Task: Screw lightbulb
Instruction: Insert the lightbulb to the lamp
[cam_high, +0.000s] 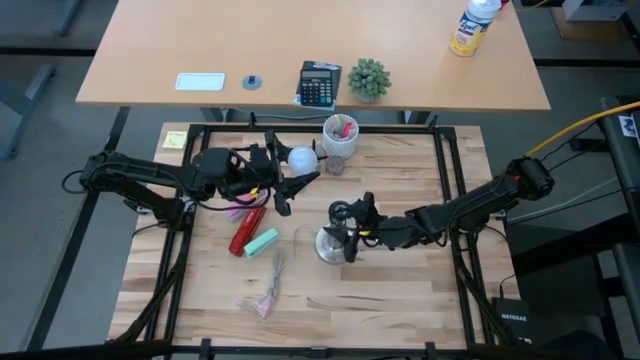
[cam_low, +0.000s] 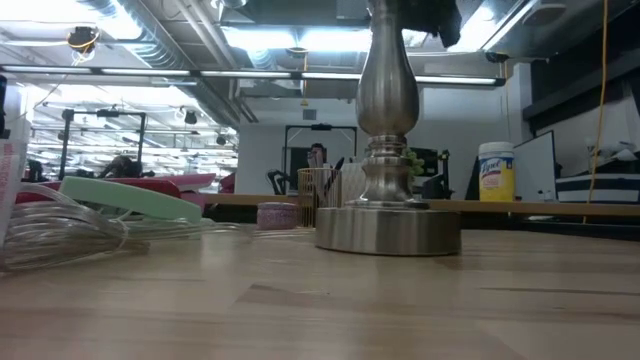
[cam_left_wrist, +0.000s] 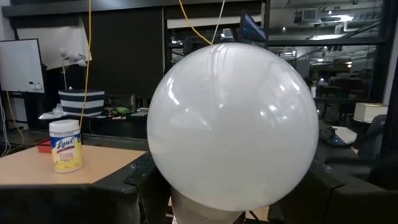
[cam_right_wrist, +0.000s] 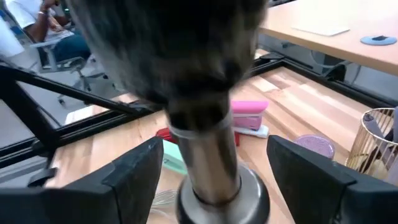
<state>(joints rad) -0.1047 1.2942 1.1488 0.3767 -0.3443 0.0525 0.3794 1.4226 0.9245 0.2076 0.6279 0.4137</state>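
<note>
Cup (cam_high: 339, 137) holds pens; left pincer (cam_high: 290, 160) grips lightbulb (cam_high: 301, 158); right pincer (cam_high: 345, 228) wide.

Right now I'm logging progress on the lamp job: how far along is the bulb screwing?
Done: the left end effector holds the lightbulb off the table; its globe fills the left wrist view. In hand: the right end effector sits open around the stem of the socket stand, fingers clear of the metal. Left: the bulb is still apart from the stand, so carrying it over, seating it and screwing it remain.
</note>
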